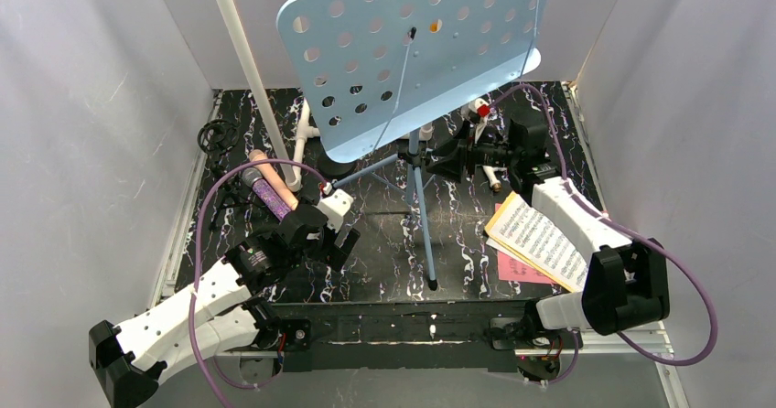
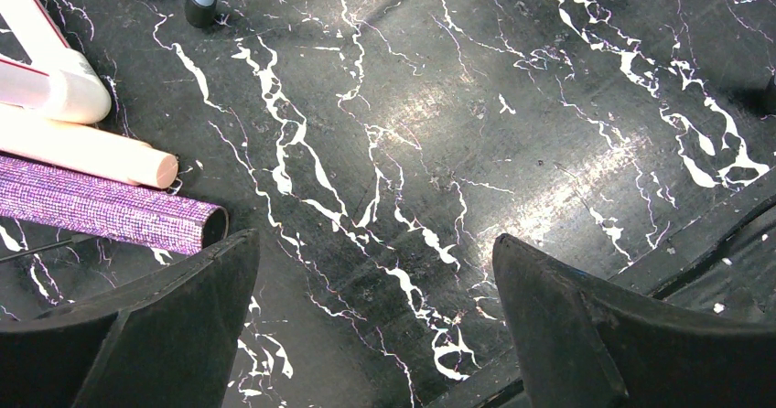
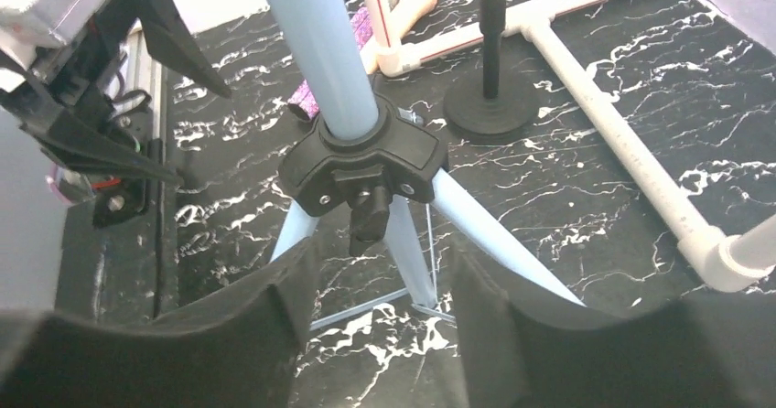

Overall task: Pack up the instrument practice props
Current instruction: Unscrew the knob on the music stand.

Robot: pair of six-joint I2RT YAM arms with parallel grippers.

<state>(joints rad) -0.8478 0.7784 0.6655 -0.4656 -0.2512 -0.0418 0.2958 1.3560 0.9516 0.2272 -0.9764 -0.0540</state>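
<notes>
The light-blue perforated music rack (image 1: 403,51) stands mid-table on its pole (image 3: 320,51) and tripod legs. My right gripper (image 3: 380,271) (image 1: 455,163) is open just in front of the stand's black hub (image 3: 366,166); its knob hangs at the gap and nothing is gripped. The pink microphone (image 2: 87,152) and the glittery purple microphone (image 2: 110,211) lie side by side at the left. My left gripper (image 2: 375,243) (image 1: 340,234) is open and empty over bare table beside their handle ends. White sheet-music pages (image 1: 540,239) and a pink page (image 1: 522,266) lie at the right. A round-base mic mount (image 3: 490,106) stands behind the stand.
The white pipe frame (image 3: 622,143) (image 1: 242,51) runs across the back of the table and rises at the left. Black cables (image 1: 218,138) lie coiled at the back left. White walls close in both sides. A red cable plug sits on my right gripper's white camera housing.
</notes>
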